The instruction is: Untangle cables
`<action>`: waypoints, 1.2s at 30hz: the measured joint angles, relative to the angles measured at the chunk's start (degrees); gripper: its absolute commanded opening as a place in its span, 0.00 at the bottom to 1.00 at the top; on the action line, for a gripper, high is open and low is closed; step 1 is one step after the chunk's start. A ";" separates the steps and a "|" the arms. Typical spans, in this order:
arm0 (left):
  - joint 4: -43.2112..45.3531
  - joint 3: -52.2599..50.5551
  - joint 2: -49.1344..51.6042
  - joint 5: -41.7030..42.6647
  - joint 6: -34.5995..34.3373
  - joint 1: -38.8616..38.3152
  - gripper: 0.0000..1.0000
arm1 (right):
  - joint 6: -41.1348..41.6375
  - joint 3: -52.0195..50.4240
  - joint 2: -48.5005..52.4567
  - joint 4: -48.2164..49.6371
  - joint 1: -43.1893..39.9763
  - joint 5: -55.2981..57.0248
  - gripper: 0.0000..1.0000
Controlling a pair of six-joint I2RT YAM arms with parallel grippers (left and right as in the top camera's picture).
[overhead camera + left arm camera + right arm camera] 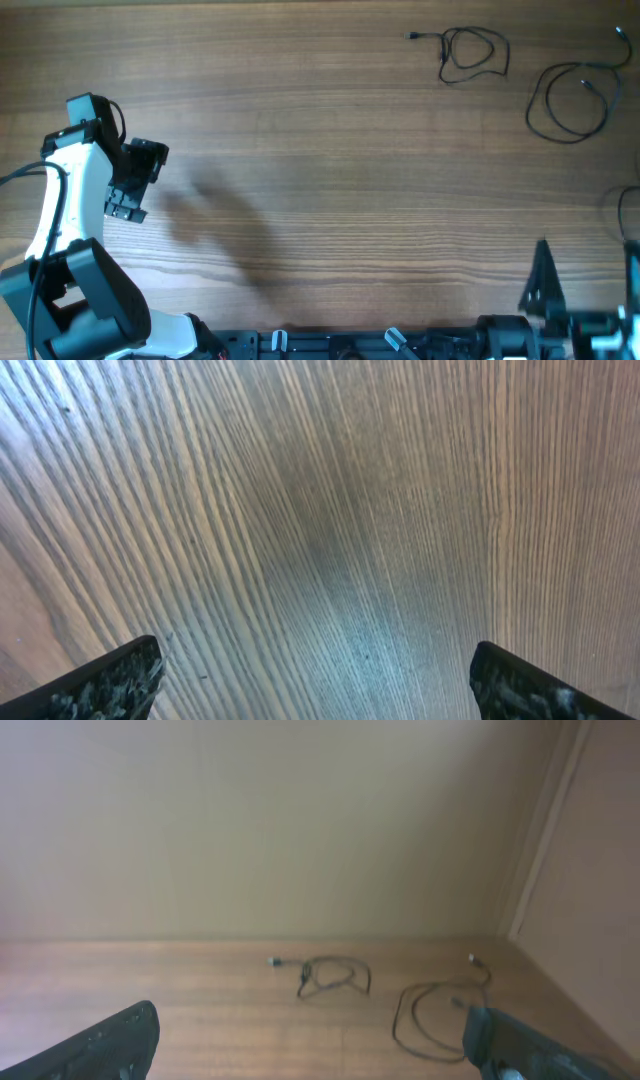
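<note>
A dark cord [610, 200] at the overhead view's right edge is cut off; I cannot tell whether it is a task cable. The right tool [543, 270], lower right, is partly cropped. Upper right, well apart, lie a small cable loop [472, 50] and a large cable loop [568, 100] on the wood-grain bench [300, 120]. A blurred beige wall [300, 820] stands behind. The left tool [135, 182], far left, and the right tool are released and empty.

Wide-open bench [330, 150] through the middle, an easy run left to right. Far right, a small cable loop [508, 52] and a big cable loop [529, 112] lie flat, with bare lane between the 2. The left arm [75, 190] crowds the left edge, and the right arm [545, 285] sits near right.
</note>
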 measured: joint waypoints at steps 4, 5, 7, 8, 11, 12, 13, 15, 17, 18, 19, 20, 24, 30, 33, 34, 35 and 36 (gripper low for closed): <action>0.00 0.00 0.00 0.00 0.00 0.00 1.00 | 0.00 -0.04 -2.08 -1.09 0.00 0.00 1.00; 0.00 0.00 0.00 0.00 0.00 0.00 1.00 | 0.15 -0.28 -2.08 -1.55 0.00 -0.02 1.00; 0.00 0.00 0.00 0.00 0.02 0.00 1.00 | 0.39 -0.96 -2.08 -1.66 0.00 -0.20 1.00; 0.02 0.00 0.00 0.00 0.00 0.00 1.00 | 0.42 -1.53 -2.08 -0.70 0.00 -0.22 1.00; 0.02 0.00 0.00 -0.02 0.00 0.00 1.00 | 0.42 -4.85 -2.10 4.46 0.00 -0.33 1.00; 0.02 0.00 0.00 0.00 0.02 0.00 1.00 | 0.42 -7.17 -2.10 7.15 0.00 -0.83 1.00; 0.00 0.00 0.00 0.00 0.00 0.00 1.00 | 0.42 -9.38 -2.10 9.66 0.00 -1.70 1.00; 0.04 0.00 0.00 0.00 0.02 0.00 1.00 | 0.44 -14.53 -2.08 14.73 0.00 -4.48 1.00; 0.00 0.00 0.00 0.00 0.02 0.00 1.00 | 0.42 -21.40 -2.08 24.39 0.00 -7.74 1.00; 0.04 0.00 0.00 -0.07 0.02 0.00 1.00 | 0.52 -24.65 -2.05 28.85 0.00 -8.83 1.00; 0.00 0.00 0.00 -0.02 0.00 0.00 1.00 | 0.66 -27.15 -2.05 31.76 0.00 -9.29 1.00; 0.02 0.00 0.00 0.00 0.02 0.00 1.00 | 1.07 -30.64 -2.08 36.46 0.00 -9.66 1.00; 0.02 0.00 0.00 0.00 0.00 0.00 1.00 | 3.58 -42.66 -2.08 49.88 0.00 -9.60 1.00; 0.00 0.00 0.00 0.00 0.00 0.00 1.00 | 6.23 -54.42 -2.08 63.45 0.00 -8.96 1.00; 0.02 0.00 0.00 0.00 0.02 0.00 1.00 | 7.06 -60.70 -2.08 68.94 0.00 -8.94 1.00; -0.02 0.00 0.00 0.00 0.00 0.00 1.00 | 7.28 -61.55 -2.08 69.42 0.00 -8.94 1.00; 0.02 0.00 0.00 0.00 0.00 0.00 1.00 | 7.45 -62.05 -2.08 69.48 0.00 -8.94 1.00; 0.02 0.00 0.00 0.00 0.02 0.00 1.00 | 7.93 -62.25 -2.08 69.31 0.00 -8.94 1.00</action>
